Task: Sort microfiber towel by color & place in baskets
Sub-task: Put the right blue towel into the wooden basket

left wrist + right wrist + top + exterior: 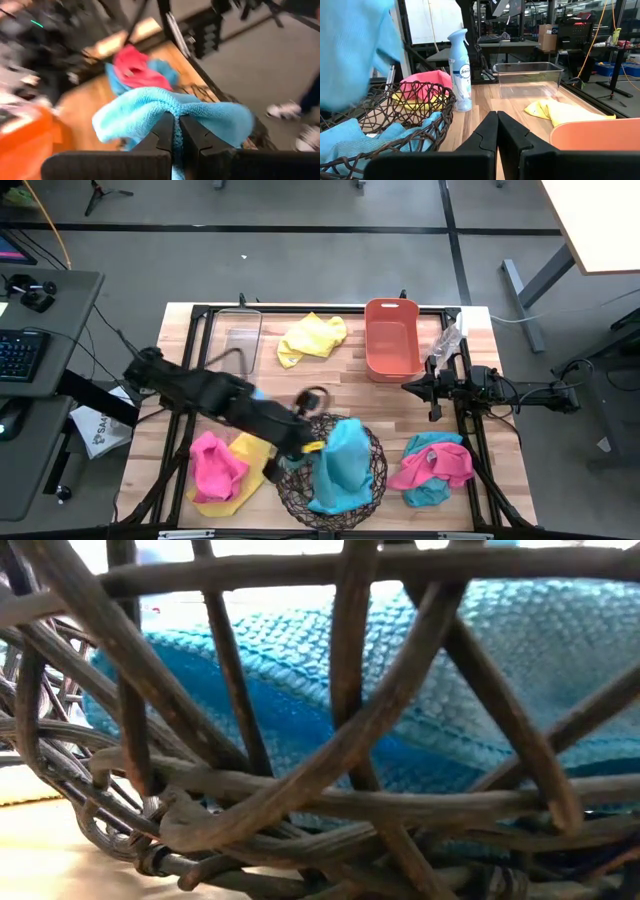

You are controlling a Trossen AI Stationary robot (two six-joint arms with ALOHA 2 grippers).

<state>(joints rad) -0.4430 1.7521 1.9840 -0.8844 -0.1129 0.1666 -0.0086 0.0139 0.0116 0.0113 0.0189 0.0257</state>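
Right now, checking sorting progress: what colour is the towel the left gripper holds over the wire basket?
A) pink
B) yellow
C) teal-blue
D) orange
C: the left gripper is clamped on a teal-blue towel, hanging over the wire basket.

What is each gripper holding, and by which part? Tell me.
The left gripper pinches a teal-blue towel at a bunched fold near its middle, over the wire basket. The right gripper is shut and empty, beside the orange bin.
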